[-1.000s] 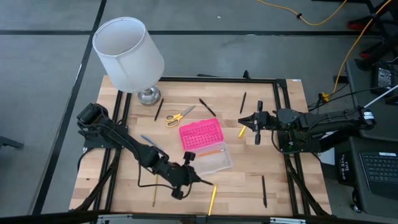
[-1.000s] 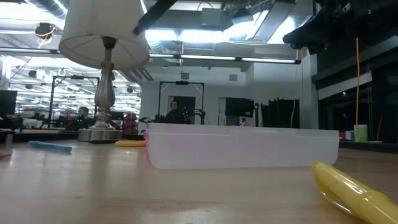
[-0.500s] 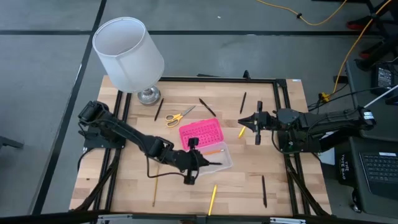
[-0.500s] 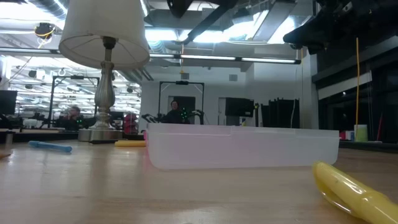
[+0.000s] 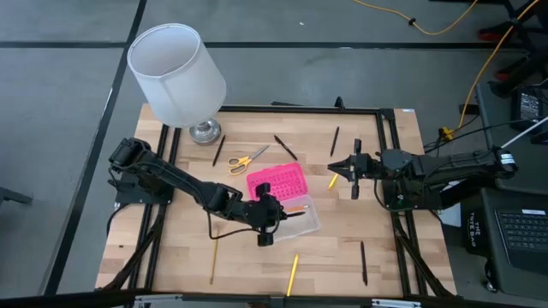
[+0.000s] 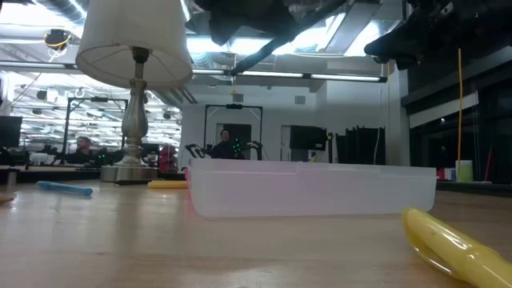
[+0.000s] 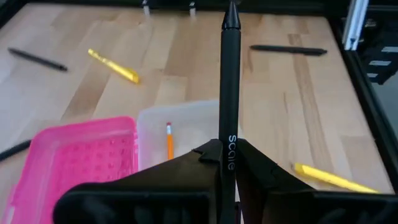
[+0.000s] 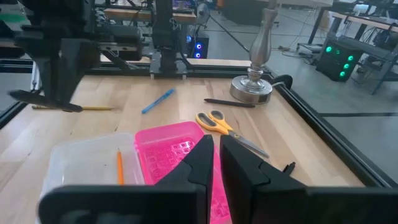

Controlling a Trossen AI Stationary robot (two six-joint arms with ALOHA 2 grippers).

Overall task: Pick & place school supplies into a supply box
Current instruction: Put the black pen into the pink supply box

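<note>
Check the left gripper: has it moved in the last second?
Yes. Holding a black pen, the left gripper moved from the table's front edge toward the supply box, now over its clear base.

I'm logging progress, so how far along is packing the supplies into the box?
Done: one orange pencil lies in the supply box. In hand: the left gripper, shut on a black pen, is over the box. Left: scissors, a blue pen and other pens and pencils lie on the table. The right gripper waits nearby.

Overhead, table-level, two wrist views, sharing supply box (image 5: 284, 204)
</note>
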